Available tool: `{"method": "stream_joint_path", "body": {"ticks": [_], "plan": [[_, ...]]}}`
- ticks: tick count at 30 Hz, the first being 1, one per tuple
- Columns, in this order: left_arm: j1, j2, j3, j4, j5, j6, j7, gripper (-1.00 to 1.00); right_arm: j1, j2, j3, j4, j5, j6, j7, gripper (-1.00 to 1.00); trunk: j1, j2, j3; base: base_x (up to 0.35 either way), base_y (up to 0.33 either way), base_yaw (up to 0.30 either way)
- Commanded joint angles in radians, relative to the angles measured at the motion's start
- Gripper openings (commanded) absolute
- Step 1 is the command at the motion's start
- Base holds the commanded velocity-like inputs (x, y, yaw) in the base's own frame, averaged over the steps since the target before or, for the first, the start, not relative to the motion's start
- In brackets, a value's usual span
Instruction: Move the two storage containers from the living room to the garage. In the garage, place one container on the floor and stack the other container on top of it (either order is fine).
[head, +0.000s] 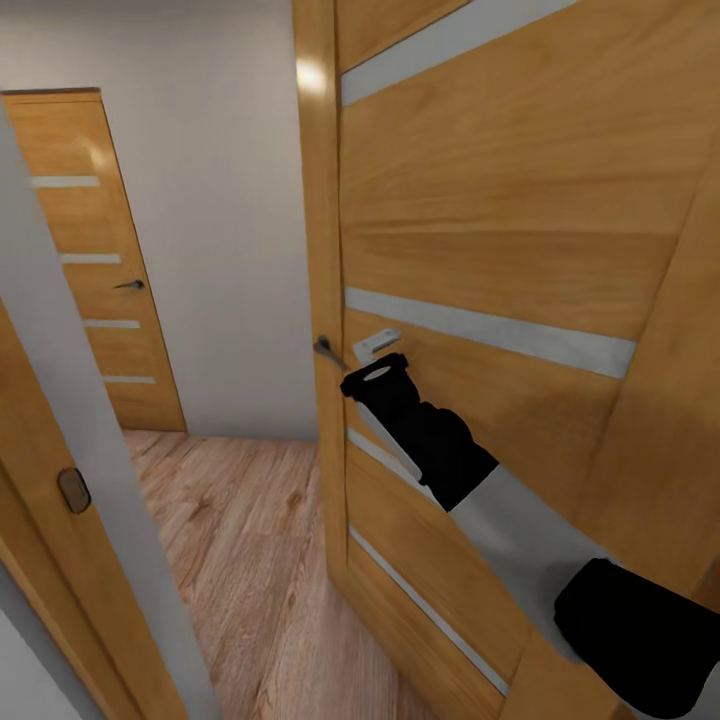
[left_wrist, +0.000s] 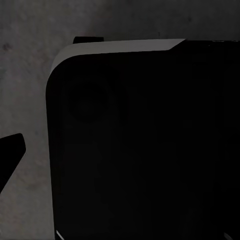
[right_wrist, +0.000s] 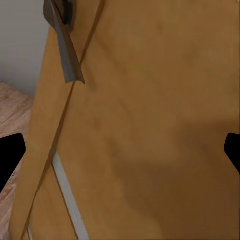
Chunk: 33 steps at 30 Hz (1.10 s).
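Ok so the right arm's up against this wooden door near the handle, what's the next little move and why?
Probably push the door a bit wider with the right tool. The tool sits open, close against the door panel just beside the handle, and the door stands only partly open, with wood floor showing through the gap. A wider gap would likely be needed to drive through.

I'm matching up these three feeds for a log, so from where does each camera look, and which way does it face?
Head view: from the robot's head, facing forward and down at an open wooden door, the right arm reaching toward its handle.
Left wrist view: on the left arm, facing a dark rounded panel; a black fingertip at the edge.
Right wrist view: on the right arm, close to the door; black fingertips at both edges.
Shared: head and right wrist both show door and handle.
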<state>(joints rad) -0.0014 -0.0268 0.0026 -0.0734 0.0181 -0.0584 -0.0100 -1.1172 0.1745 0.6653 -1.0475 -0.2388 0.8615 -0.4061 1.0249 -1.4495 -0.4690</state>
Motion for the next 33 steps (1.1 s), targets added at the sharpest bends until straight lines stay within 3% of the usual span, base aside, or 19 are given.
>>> {"method": "stream_joint_path", "body": {"ticks": [1, 21, 33], "plan": [[0.000, 0.000, 0.000, 0.000, 0.002, -0.002, -0.001, 1.00, -0.001, 0.000, 0.002, -0.002, -0.010, 0.003, -0.007, 1.00, 0.000, -0.001, -0.001, 0.100, 0.000, 0.000], [0.000, 0.001, -0.001, 0.000, 0.000, -0.003, -0.002, 1.00, -0.001, 0.000, 0.004, 0.003, -0.008, 0.008, -0.011, 1.00, 0.000, -0.001, -0.001, 0.296, 0.000, 0.000], [0.000, -0.001, -0.001, 0.000, 0.001, 0.004, -0.002, 1.00, -0.001, 0.000, 0.004, 0.040, -0.007, 0.006, -0.021, 1.00, 0.000, -0.001, -0.001, 0.016, 0.000, 0.000]]}}
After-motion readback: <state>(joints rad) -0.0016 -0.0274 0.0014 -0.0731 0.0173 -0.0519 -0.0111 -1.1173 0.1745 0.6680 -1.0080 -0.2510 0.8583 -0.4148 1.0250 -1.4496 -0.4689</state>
